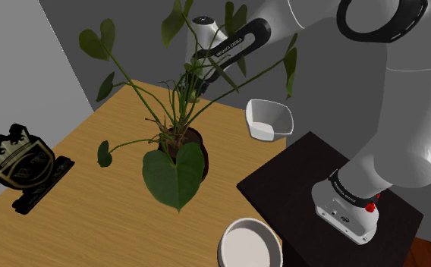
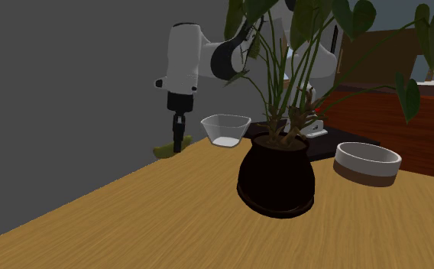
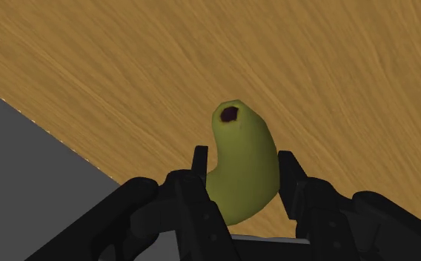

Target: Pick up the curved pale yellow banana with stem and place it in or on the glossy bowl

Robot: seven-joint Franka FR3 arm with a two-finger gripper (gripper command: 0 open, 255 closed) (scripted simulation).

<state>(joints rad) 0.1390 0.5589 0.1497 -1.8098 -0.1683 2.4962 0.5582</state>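
Black hand [image 3: 242, 157] clasps the yellow-green banana [image 3: 240, 137]; wooden table [image 3: 127, 59] lies beneath.

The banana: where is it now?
In the second exterior view, the banana lies at the table's far edge by the grey wall, under the gripper.

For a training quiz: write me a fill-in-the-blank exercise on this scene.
The gripper is down at a yellow-green ___. It lies on a ___ table. The plant stands in a dark ___.
Missing: banana; wooden; pot.
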